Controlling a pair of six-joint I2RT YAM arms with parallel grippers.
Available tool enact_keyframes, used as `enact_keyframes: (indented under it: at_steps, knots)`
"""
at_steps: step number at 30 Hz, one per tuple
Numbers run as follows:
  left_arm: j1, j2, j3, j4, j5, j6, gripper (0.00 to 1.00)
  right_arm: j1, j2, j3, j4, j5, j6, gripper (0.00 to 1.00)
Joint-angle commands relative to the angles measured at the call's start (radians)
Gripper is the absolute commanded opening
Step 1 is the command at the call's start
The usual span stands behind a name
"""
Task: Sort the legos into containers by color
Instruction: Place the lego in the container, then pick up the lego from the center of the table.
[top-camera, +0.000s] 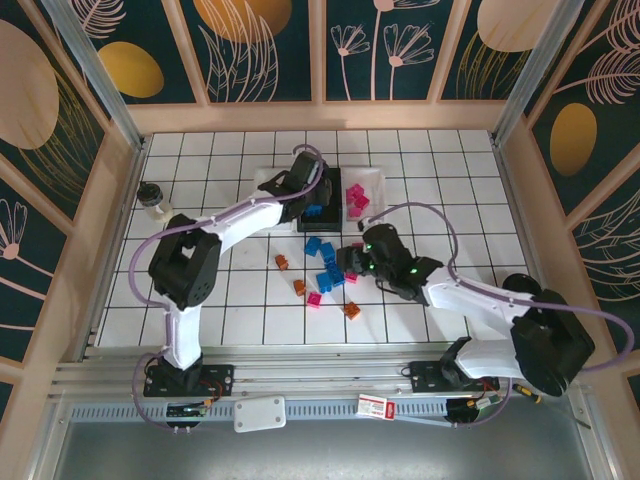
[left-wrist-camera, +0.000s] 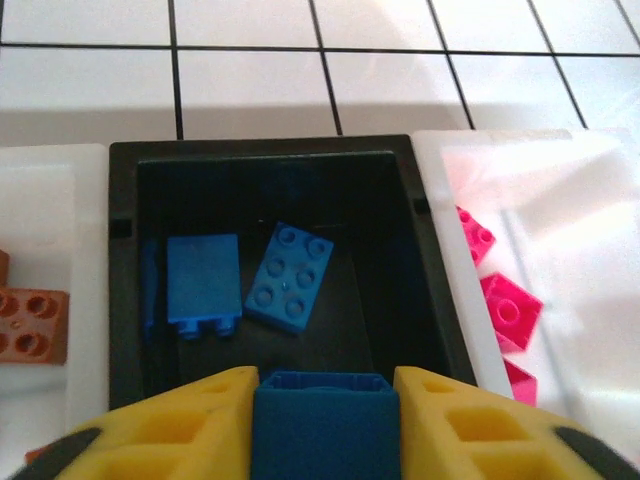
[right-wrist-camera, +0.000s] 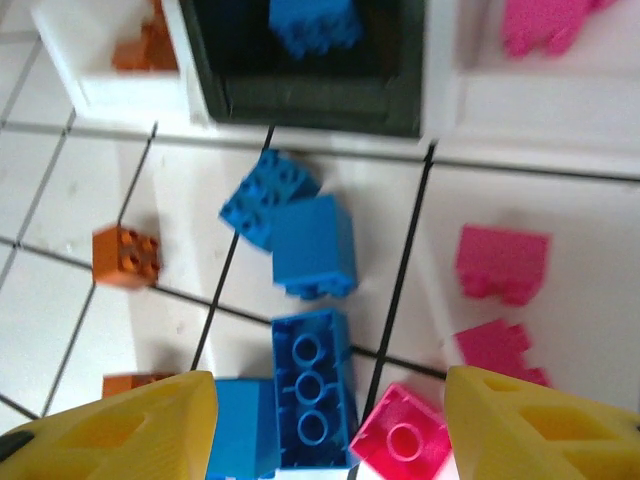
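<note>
My left gripper (left-wrist-camera: 325, 400) is shut on a blue lego (left-wrist-camera: 325, 425) and hangs over the near end of the black container (left-wrist-camera: 260, 148), where two more blue legos (left-wrist-camera: 291, 276) lie. Orange legos (left-wrist-camera: 32, 322) sit in the white container (left-wrist-camera: 50, 200) on the left. Pink legos (left-wrist-camera: 510, 308) sit in the white container (left-wrist-camera: 560, 200) on the right. My right gripper (right-wrist-camera: 330, 420) stands open low over the loose pile. A long blue lego (right-wrist-camera: 312, 400) lies upside down between its fingers, with a pink lego (right-wrist-camera: 403, 440) beside it.
Loose blue legos (top-camera: 322, 248), orange legos (top-camera: 299, 287) and pink legos (top-camera: 314, 299) are scattered on the white tiled table (top-camera: 220, 290) in front of the containers. A small clear jar (top-camera: 153, 200) stands at the far left. Wooden walls (top-camera: 320, 115) fence the table.
</note>
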Motion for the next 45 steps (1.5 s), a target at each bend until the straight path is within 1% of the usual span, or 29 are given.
enact_keyframes:
  at_steps: [1,3,6,8,10,11,13,15,21,24,26,31,35,36,40,43,45]
  knots:
    - [0.02,0.01,0.13,-0.069,0.031,0.021,0.54,0.048,0.087,0.036,0.017,-0.002,-0.016,0.62]
    - [0.019,-0.028,0.154,-0.07,0.051,0.021,0.66,0.059,0.135,0.056,0.027,0.001,-0.015,0.62]
    - [0.018,-0.123,0.113,-0.044,0.091,0.013,0.78,0.065,0.197,0.085,0.051,0.018,-0.013,0.61]
    - [0.017,-0.206,0.024,0.0,0.129,-0.008,0.86,0.066,0.227,0.11,0.062,0.051,-0.019,0.61]
    - [0.017,-0.294,-0.1,0.064,0.163,-0.039,0.96,0.064,0.255,0.134,0.085,0.082,-0.029,0.63]
    - [0.017,-0.351,-0.17,0.092,0.18,-0.058,0.98,0.061,0.274,0.151,0.092,0.09,-0.037,0.63]
    - [0.016,-0.439,-0.296,0.14,0.201,-0.091,0.99,0.048,0.317,0.186,0.096,0.089,-0.05,0.63]
    - [0.017,-0.52,-0.413,0.165,0.195,-0.12,0.98,0.029,0.361,0.216,0.108,0.086,-0.055,0.62]
    - [0.016,-0.713,-0.643,0.13,0.141,-0.133,0.98,0.011,0.469,0.298,0.095,0.082,-0.08,0.61]
    - [0.016,-0.785,-0.726,0.111,0.111,-0.134,0.99,0.011,0.509,0.327,0.069,0.097,-0.083,0.6]
    - [0.017,-0.826,-0.78,0.1,0.085,-0.139,0.98,0.011,0.523,0.333,0.064,0.103,-0.082,0.57]
    - [0.017,-0.875,-0.865,0.092,0.048,-0.155,0.99,0.012,0.53,0.328,0.061,0.088,-0.091,0.46]
    - [0.017,-0.864,-0.882,0.08,0.05,-0.15,0.99,0.022,0.495,0.308,0.061,0.105,-0.104,0.31]
    - [0.017,-0.862,-0.885,0.081,0.059,-0.144,0.99,0.025,0.471,0.3,0.061,0.11,-0.108,0.26]
    - [0.016,-0.862,-0.899,0.087,0.076,-0.118,0.99,0.03,0.353,0.276,0.067,0.117,-0.12,0.16]
    - [0.017,-0.857,-0.902,0.086,0.073,-0.1,0.98,0.028,0.264,0.281,0.074,0.118,-0.125,0.13]
    - [0.017,-0.85,-0.904,0.094,0.084,-0.088,0.98,0.014,0.248,0.308,0.075,0.099,-0.128,0.13]
